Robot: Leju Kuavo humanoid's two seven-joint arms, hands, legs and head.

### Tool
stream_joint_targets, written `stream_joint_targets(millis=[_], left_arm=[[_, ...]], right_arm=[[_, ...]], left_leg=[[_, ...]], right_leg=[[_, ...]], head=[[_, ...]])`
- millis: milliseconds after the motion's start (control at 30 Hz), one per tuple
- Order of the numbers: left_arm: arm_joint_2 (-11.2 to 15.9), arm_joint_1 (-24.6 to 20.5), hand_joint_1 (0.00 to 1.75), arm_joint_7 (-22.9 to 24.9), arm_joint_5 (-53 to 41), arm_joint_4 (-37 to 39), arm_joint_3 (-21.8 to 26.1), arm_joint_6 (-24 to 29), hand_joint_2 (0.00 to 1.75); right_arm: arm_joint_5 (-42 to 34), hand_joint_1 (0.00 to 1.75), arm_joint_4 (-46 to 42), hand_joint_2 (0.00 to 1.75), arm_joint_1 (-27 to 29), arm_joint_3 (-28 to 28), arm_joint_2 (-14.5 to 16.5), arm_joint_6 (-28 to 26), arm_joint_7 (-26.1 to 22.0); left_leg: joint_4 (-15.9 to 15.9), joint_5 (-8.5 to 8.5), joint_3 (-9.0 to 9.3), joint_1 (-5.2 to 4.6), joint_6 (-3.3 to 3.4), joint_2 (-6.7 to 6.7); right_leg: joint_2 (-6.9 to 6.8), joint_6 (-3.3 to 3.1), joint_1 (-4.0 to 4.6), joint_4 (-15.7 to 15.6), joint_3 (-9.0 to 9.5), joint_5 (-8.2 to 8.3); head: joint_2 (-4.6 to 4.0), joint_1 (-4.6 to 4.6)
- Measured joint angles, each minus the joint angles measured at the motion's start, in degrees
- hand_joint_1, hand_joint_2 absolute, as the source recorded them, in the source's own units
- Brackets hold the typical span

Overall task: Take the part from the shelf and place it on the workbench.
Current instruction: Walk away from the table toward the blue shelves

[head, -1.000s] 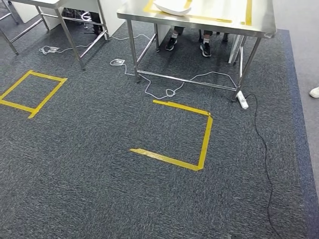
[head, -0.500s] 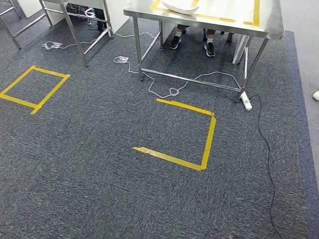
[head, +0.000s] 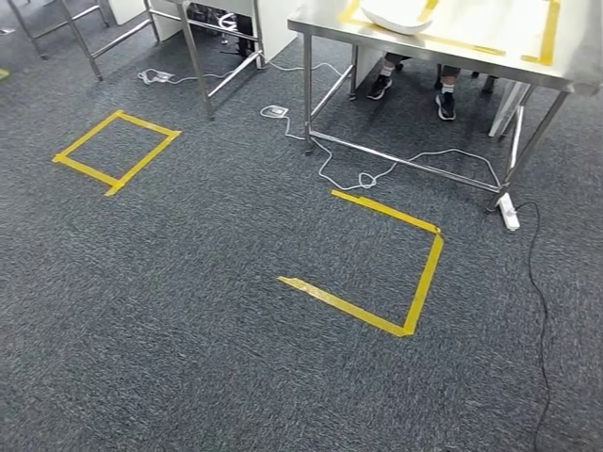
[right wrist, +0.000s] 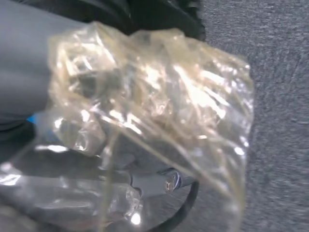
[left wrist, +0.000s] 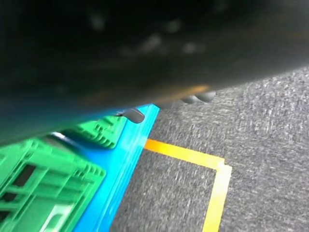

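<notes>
In the right wrist view my right hand [right wrist: 25,72] holds the part [right wrist: 146,116], a metal piece wrapped in a crumpled clear plastic bag that hides the fingers, above grey carpet. The steel workbench [head: 469,42], marked with yellow tape, stands at the far right of the head view with a white object [head: 395,14] on it. A dark blurred mass, possibly my left hand [left wrist: 146,53], lies close to the lens in the left wrist view; how its fingers lie is unclear. Green crates [left wrist: 43,183] sit on a blue shelf edge [left wrist: 120,164] beside it.
Yellow tape squares [head: 383,273] [head: 117,151] mark the carpet. A person's shoes [head: 446,104] show under the workbench. White cables [head: 355,174], a power strip [head: 509,212] and a black cord [head: 544,320] lie on the floor. Another steel table's legs [head: 199,61] stand at the far left.
The whole head picture has shifted to the right, so the camera has turned left. The workbench and tape marks keep their places on the floor.
</notes>
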Motion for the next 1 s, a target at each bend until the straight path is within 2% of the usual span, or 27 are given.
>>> stream_joint_targets(millis=[33,100,167,233,300,333,367,400,433,467,500,533,600,633,667,700,733,767,800,833,867,900,933,967,1000], left_arm=[[0.03,0.02,0.0,0.03,0.02,-0.01,-0.09,0.01,0.0],[0.03,0.2,0.0,0.09,0.03,-0.01,-0.25,0.02,0.0],[0.02,0.33,0.0,0.15,0.03,-0.01,-0.28,0.02,0.0],[0.03,0.25,0.0,0.17,0.03,-0.02,-0.35,-0.01,0.0],[0.04,0.24,0.0,0.17,0.03,-0.02,-0.43,-0.04,0.0],[0.04,0.31,0.0,0.17,0.02,-0.02,-0.44,-0.05,0.0],[0.03,0.39,0.0,0.17,0.02,-0.02,-0.43,-0.07,0.0],[0.03,0.45,0.0,0.16,0.01,-0.02,-0.43,-0.08,0.0],[0.03,0.49,0.0,0.15,-0.02,-0.02,-0.43,-0.1,0.0],[0.03,0.44,0.0,0.14,-0.08,-0.02,-0.43,-0.13,0.0],[0.03,0.36,0.0,0.08,-0.14,-0.02,-0.44,-0.15,0.0],[0.03,0.3,0.0,-0.01,-0.22,-0.02,-0.44,-0.19,0.0],[0.01,0.35,0.0,-0.25,-0.42,-0.02,-0.34,-0.25,0.0],[-0.03,0.43,0.0,-0.39,-0.52,-0.02,-0.26,-0.25,0.0],[-0.06,0.47,0.0,-0.55,-0.63,-0.02,-0.19,-0.25,0.0],[-0.09,0.41,0.0,-0.72,-0.77,-0.02,-0.15,-0.25,0.0],[-0.1,0.31,0.0,-0.86,-0.92,-0.02,-0.15,-0.25,0.0],[-0.09,0.18,0.0,-0.96,-1.05,-0.02,-0.15,-0.25,0.0],[-0.09,0.08,0.0,-1.04,-1.16,-0.02,-0.14,-0.24,0.0],[-0.08,0.03,0.0,-1.09,-1.15,-0.02,-0.11,-0.22,0.0],[-0.08,0.01,0.0,-1.12,-1.0,-0.01,-0.08,-0.2,0.0],[-0.08,0.01,0.0,-1.13,-0.79,-0.01,-0.06,-0.17,0.0],[-0.08,0.01,0.0,-1.13,-0.5,0.0,-0.05,-0.15,0.0],[-0.08,0.01,0.0,-1.13,-0.25,0.01,-0.05,-0.14,0.0],[-0.07,-0.04,0.0,-1.13,-0.09,0.01,-0.05,-0.12,0.0]], right_arm=[[0.06,0.0,-0.01,0.0,0.03,-0.01,0.01,-0.03,0.0],[0.19,0.0,-0.05,0.0,0.06,-0.04,0.01,-0.19,0.01],[0.27,0.0,-0.13,0.0,0.02,-0.11,0.01,-0.39,-0.03],[0.31,0.0,-0.19,0.0,0.12,-0.2,0.01,-0.47,-0.06],[0.32,0.0,-0.2,0.0,0.24,-0.26,0.01,-0.49,-0.06],[0.32,0.0,-0.2,0.0,0.24,-0.28,0.01,-0.51,-0.06],[0.33,0.0,-0.21,0.0,0.19,-0.29,0.01,-0.52,-0.06],[0.36,0.0,-0.22,0.0,0.13,-0.3,0.01,-0.54,-0.06],[0.41,0.0,-0.23,0.0,0.06,-0.31,0.02,-0.55,-0.06],[0.49,0.0,-0.24,0.0,0.02,-0.32,0.02,-0.56,-0.07],[0.57,0.0,-0.25,0.0,-0.01,-0.34,0.03,-0.57,-0.09],[0.68,0.0,-0.25,0.0,-0.05,-0.37,0.03,-0.59,-0.1],[0.89,0.0,-0.27,0.0,-0.24,-0.42,0.07,-0.62,-0.13],[1.03,0.0,-0.3,0.0,-0.37,-0.45,0.1,-0.63,-0.14],[1.14,0.0,-0.34,0.0,-0.5,-0.47,0.13,-0.63,-0.16],[1.25,0.0,-0.37,0.0,-0.56,-0.5,0.14,-0.63,-0.18],[1.33,0.0,-0.39,0.0,-0.55,-0.55,0.14,-0.63,-0.19],[1.35,0.0,-0.4,0.0,-0.46,-0.61,0.14,-0.62,-0.19],[1.36,0.0,-0.4,0.0,-0.32,-0.68,0.14,-0.62,-0.17],[1.37,0.0,-0.4,0.0,-0.18,-0.76,0.14,-0.63,-0.15],[1.37,0.0,-0.4,0.0,-0.09,-0.83,0.14,-0.65,-0.15],[1.38,0.0,-0.4,0.0,-0.05,-0.88,0.14,-0.71,-0.15],[1.39,0.0,-0.4,0.0,-0.06,-0.92,0.14,-0.77,-0.15],[1.4,0.0,-0.39,0.0,-0.09,-0.96,0.14,-0.83,-0.15],[1.41,0.0,-0.39,0.0,-0.09,-1.01,0.14,-0.89,-0.15]], left_leg=[[0.23,0.03,-0.33,0.03,-0.44,-0.59],[0.41,0.19,-0.79,0.27,-1.17,-1.44],[2.27,-0.97,-1.76,0.27,-1.64,0.68],[9.03,-4.6,-4.96,0.15,-1.84,3.78],[16.92,-7.79,-8.68,0.12,-1.87,4.55],[18.49,-7.87,-9.37,0.1,-1.77,4.59],[17.71,-6.81,-8.91,0.05,-1.58,4.66],[14.82,-4.95,-7.38,-0.03,-1.31,4.93],[10.61,-2.94,-5.14,-0.21,-0.9,5.96],[6.64,-1.61,-3.07,-0.51,-0.52,7.23],[3.8,-0.89,-1.63,-0.79,-0.19,8.26],[2.3,-0.76,-0.95,-1.06,0.05,8.9],[1.96,-0.76,-1.16,-1.24,0.42,8.0],[1.75,-0.58,-1.22,-1.17,0.7,7.43],[1.53,-0.38,-1.24,-1.05,1.01,6.9],[1.3,-0.18,-1.24,-0.88,1.33,6.34],[1.21,-0.08,-1.3,-0.79,1.5,5.76],[1.2,-0.06,-1.39,-0.78,1.61,5.08],[1.21,-0.05,-1.44,-0.8,1.67,4.31],[1.21,-0.06,-1.42,-0.83,1.68,3.49],[1.22,-0.08,-1.35,-0.85,1.66,2.62],[1.23,-0.11,-1.21,-0.85,1.61,1.74],[1.24,-0.18,-1.06,-0.84,1.52,0.88],[1.29,-0.26,-0.98,-0.87,1.35,0.12],[1.43,-0.32,-1.08,-0.87,1.13,-0.66]], right_leg=[[0.58,-0.24,0.06,-0.39,0.37,-0.44],[-0.66,-1.09,0.22,-0.12,0.55,-0.39],[-2.06,-2.02,0.29,-0.12,0.65,-0.2],[-3.8,-2.69,0.6,-0.2,0.61,-0.22],[-5.69,-3.01,1.01,-0.19,0.53,-0.38],[-6.52,-3.12,1.18,-0.18,0.45,-0.48],[-7.27,-3.19,1.31,-0.18,0.42,-0.61],[-7.97,-3.21,1.41,-0.18,0.49,-0.79],[-8.64,-3.15,1.5,-0.19,0.66,-1.01],[-9.26,-2.95,1.69,-0.13,0.89,-1.29],[-9.85,-2.7,1.83,-0.09,1.09,-1.53],[-10.43,-2.44,1.94,-0.07,1.25,-1.7],[-11.44,-1.92,1.97,-0.2,1.8,-1.82],[-11.0,-1.62,1.87,-0.08,1.92,-2.08],[-9.76,-1.35,1.78,0.71,1.68,-2.8],[-8.09,-1.1,1.68,2.79,0.63,-4.11],[-6.26,-0.95,1.59,6.1,-1.06,-5.85],[-5.15,-0.89,1.56,10.2,-3.17,-7.59],[-4.67,-0.84,1.54,14.04,-5.29,-8.76],[-4.5,-0.85,1.55,16.26,-6.79,-8.86],[-4.39,-0.88,1.55,16.32,-7.34,-7.77],[-4.16,-0.96,1.53,14.05,-6.81,-5.6],[-3.41,-1.11,1.49,10.13,-5.45,-2.93],[-1.79,-1.31,1.35,6.35,-4.01,-0.99],[-0.22,-1.49,1.19,3.18,-2.68,0.2]], head=[[0.0,0.04],[0.0,0.01],[0.0,-0.28],[0.0,-0.67],[0.0,-0.79],[0.0,-0.8],[0.0,-0.81],[0.0,-0.8],[0.0,-0.8],[0.0,-0.8],[0.0,-0.76],[0.0,-0.75],[0.0,-0.75],[0.0,-0.74],[0.0,-0.66],[0.0,-0.56],[0.0,-0.47],[0.0,-0.43],[0.0,-0.44],[0.0,-0.47],[0.0,-0.46],[0.0,-0.46],[0.0,-0.44],[0.0,-0.45],[0.0,-0.49]])
